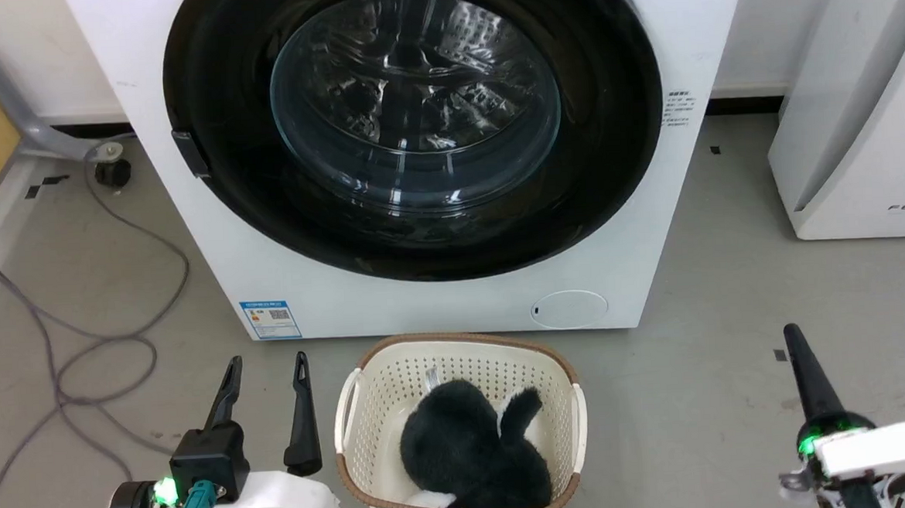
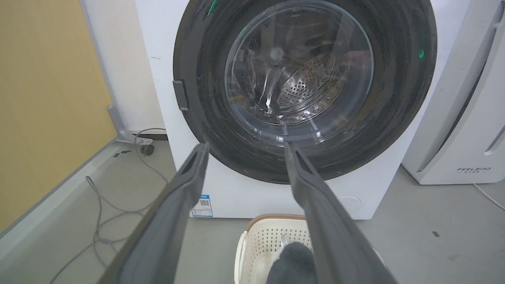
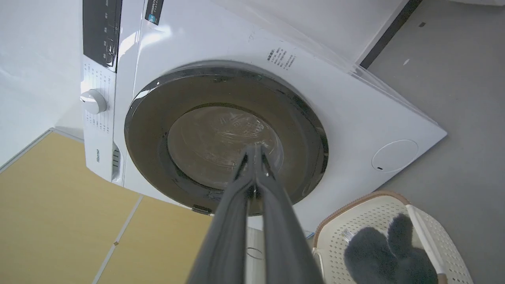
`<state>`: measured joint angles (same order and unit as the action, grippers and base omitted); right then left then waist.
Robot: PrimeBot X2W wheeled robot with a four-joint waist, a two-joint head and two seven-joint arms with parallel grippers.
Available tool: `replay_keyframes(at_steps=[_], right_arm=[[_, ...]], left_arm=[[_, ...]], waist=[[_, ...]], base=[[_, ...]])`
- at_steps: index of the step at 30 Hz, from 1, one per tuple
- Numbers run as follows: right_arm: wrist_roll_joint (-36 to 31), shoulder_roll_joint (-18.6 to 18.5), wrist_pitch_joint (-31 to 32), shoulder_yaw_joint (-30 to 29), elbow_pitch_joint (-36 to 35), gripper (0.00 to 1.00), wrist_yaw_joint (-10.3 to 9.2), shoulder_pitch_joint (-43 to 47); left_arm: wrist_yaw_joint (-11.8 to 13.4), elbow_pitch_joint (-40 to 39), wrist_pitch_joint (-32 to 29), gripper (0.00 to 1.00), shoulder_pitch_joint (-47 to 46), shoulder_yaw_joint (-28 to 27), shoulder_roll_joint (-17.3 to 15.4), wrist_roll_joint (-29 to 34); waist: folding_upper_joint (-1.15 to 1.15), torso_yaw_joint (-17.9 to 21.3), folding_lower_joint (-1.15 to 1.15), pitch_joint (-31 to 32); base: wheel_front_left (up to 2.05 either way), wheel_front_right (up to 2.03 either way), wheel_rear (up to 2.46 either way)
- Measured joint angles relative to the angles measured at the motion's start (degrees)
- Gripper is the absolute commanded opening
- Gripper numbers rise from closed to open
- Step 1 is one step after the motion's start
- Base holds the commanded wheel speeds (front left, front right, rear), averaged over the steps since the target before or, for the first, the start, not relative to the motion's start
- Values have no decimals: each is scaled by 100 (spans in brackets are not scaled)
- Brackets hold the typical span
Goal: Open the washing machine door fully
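Note:
The white washing machine (image 1: 667, 65) stands straight ahead, and its round glossy black door (image 1: 223, 165) with the clear glass bowl lies flat against the front, a small dark latch tab (image 1: 190, 153) on its left rim. My left gripper (image 1: 266, 366) hovers low over the floor at the lower left, open and empty, well short of the machine. In the left wrist view its fingers (image 2: 185, 185) frame the door (image 2: 398, 79). My right gripper (image 1: 794, 335) is at the lower right, shut on nothing; its wrist view shows the closed fingertips (image 3: 254, 152) before the door (image 3: 158, 102).
A cream laundry basket (image 1: 374, 382) holding a dark fluffy item (image 1: 470, 446) sits on the floor right before the machine, between my arms. Grey cables (image 1: 108, 342) loop on the floor at left. A white FEELBIRD appliance (image 1: 863, 108) stands at right. A yellow panel (image 2: 47, 98) borders the left.

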<state>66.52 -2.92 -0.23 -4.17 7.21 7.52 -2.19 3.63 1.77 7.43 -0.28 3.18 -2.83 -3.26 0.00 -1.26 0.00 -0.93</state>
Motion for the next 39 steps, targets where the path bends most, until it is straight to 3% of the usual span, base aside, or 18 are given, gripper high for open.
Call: replay_keyframes(at_steps=[4, 20, 39], right_arm=[[441, -1, 144, -180, 227, 0, 0, -205], [1031, -36, 352, -665, 828, 0, 0, -1300], [2035, -748, 576, -1024, 2190, 0, -2, -3556]], left_arm=[[26, 2, 40, 100, -50, 13, 0, -19], [85, -5, 238, 100, -342, 126, 1, -99], [176, -131, 461, 100, -860, 168, 2, -203]], waist=[[0, -40, 0, -72], [0, -218, 0, -478], [0, -447, 1, -1351]], base=[[0, 0, 0], [0, 0, 0], [0, 0, 0]])
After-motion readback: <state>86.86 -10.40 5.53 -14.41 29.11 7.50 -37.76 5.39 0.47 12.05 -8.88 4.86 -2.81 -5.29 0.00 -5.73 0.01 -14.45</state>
